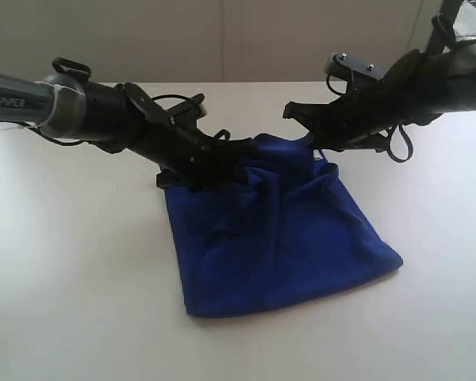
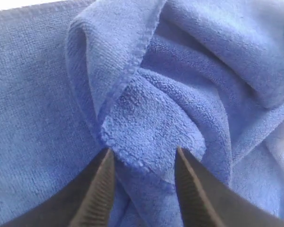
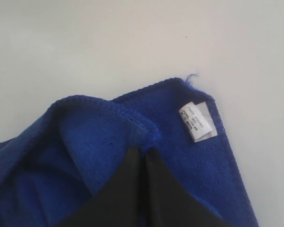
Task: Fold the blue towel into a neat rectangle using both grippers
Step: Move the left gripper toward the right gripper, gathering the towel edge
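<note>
The blue towel [image 1: 293, 238] lies rumpled and partly doubled over in the middle of the white table. My left gripper [image 1: 220, 168] is over the middle of its far part. In the left wrist view this gripper [image 2: 144, 153] is open, its ribbed fingers [image 2: 102, 189] on either side of a bunched fold of the towel [image 2: 151, 127]. My right gripper [image 1: 320, 149] is at the towel's far right corner. In the right wrist view this gripper [image 3: 144, 150] is shut, pinching the stitched edge of the towel [image 3: 99, 137] and lifting it off the layer below.
The white table [image 1: 79, 278] spreads all round the towel. A small white care label [image 3: 196, 121] is sewn at the towel's corner next to the right gripper. Both black arms reach in from the far left and far right over the table.
</note>
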`<act>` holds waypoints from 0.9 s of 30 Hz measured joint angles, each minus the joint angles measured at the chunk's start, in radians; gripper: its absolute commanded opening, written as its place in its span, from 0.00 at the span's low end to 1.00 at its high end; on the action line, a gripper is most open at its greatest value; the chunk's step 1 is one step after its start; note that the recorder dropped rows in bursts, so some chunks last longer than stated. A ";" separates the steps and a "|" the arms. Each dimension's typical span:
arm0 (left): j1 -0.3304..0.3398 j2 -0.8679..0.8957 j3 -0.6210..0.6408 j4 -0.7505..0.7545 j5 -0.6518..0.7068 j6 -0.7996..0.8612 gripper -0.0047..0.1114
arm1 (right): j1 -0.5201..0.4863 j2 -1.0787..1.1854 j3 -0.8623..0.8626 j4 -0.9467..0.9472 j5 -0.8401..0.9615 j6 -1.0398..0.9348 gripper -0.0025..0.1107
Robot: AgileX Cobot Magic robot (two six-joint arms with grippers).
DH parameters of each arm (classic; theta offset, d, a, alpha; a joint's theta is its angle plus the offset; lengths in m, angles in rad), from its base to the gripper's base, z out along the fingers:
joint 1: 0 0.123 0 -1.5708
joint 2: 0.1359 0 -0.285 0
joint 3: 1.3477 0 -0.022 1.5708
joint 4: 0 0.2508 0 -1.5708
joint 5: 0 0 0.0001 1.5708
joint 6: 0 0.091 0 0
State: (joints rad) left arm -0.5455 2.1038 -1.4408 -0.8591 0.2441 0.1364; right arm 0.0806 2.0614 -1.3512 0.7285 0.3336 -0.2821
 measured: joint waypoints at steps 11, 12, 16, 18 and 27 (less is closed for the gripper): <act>0.000 0.002 -0.013 -0.037 0.042 0.000 0.45 | 0.000 0.000 0.010 -0.001 -0.008 0.000 0.02; 0.000 0.002 -0.013 -0.037 0.050 0.000 0.45 | 0.000 0.002 0.010 -0.001 -0.008 0.000 0.02; 0.000 0.002 -0.013 -0.037 0.093 0.000 0.45 | 0.000 0.013 0.011 -0.001 -0.008 0.000 0.02; 0.000 0.002 -0.013 -0.037 0.102 0.000 0.45 | 0.000 0.019 0.011 -0.001 -0.008 0.000 0.02; 0.000 0.002 -0.013 -0.067 0.103 0.000 0.45 | 0.000 0.026 0.011 -0.001 -0.001 -0.001 0.02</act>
State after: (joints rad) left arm -0.5455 2.1061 -1.4537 -0.9262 0.3468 0.1364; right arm 0.0806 2.0874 -1.3404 0.7280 0.3322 -0.2828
